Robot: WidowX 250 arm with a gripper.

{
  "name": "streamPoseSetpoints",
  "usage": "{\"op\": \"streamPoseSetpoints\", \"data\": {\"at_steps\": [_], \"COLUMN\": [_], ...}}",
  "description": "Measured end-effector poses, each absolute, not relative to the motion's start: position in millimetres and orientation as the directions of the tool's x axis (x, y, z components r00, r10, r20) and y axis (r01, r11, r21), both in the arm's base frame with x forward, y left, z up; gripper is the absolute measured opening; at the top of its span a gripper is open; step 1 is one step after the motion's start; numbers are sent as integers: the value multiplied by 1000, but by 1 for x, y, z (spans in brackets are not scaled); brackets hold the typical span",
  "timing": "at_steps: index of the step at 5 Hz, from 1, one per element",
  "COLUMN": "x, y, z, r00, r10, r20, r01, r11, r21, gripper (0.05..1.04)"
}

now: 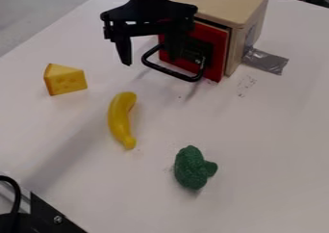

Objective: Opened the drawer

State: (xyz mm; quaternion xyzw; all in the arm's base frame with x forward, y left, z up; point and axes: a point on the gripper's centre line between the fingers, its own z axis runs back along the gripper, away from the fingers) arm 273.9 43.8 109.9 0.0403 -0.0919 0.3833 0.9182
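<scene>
If the spread hand (pixel 151 61) is closed off-centre, the black handle (pixel 170 72) could be missed or only grazed, and the red drawer (pixel 218 42) left unpulled.

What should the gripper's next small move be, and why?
Probably a gentle move down onto the black handle: the gripper is open above it, its fingers not yet around the bar on the red drawer front, which still sits close to the wooden box.
</scene>
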Motion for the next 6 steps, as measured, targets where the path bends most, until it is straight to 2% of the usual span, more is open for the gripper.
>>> {"op": "streamPoseSetpoints", "data": {"at_steps": [3,6], "x": [296,318], "y": [54,65], "z": [58,42], "r00": [631,576], "r10": [757,805], "r20": [170,147], "r01": [-774,-818], "r11": [628,571], "r21": [76,78], "gripper": [999,998]}}
